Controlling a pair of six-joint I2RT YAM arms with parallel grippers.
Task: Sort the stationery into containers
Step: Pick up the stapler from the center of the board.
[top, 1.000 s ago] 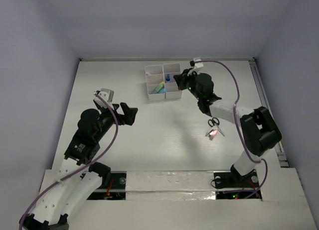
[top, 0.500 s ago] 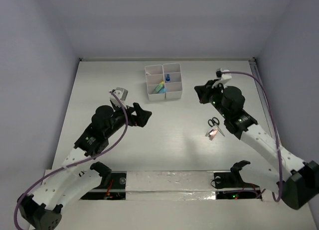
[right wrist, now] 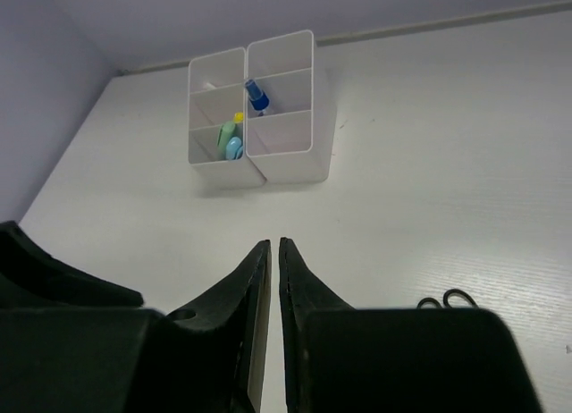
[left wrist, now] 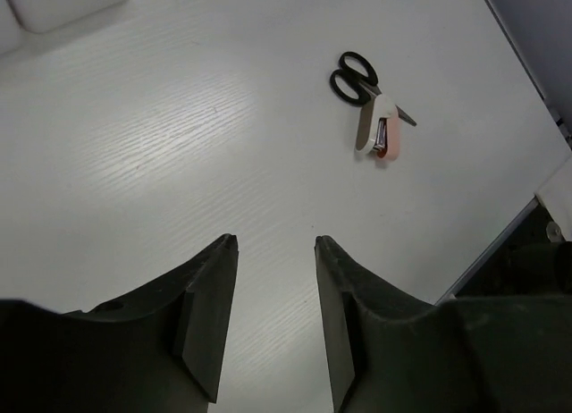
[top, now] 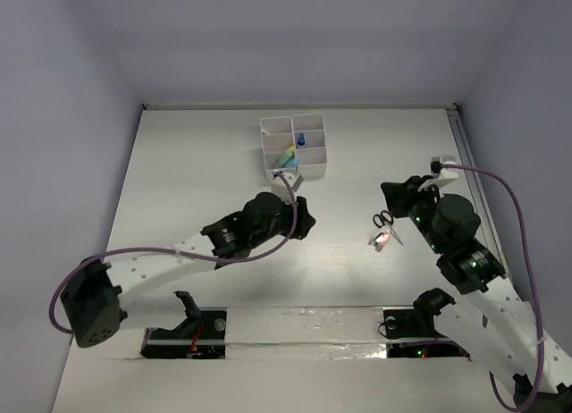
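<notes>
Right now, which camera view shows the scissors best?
The left wrist view: the scissors show large, black handles and blade tip clear. The top external view shows the scissors small. The right wrist view catches only their handle loops at its bottom edge.

left arm (top: 170, 252): folded at the elbow, which is swung out to the left, forearm reaching right toward the middle. left gripper (left wrist: 275, 243) points forward and down. Its fingers (left wrist: 210, 297) are parted with a clear gap and nothing between them.
right arm (top: 465, 261): folded at the elbow, leaning out to the right side, wrist aimed back-left. right gripper (right wrist: 273, 245): jaws almost together, just a thin slit, empty.
The two grippers are well apart.
</notes>
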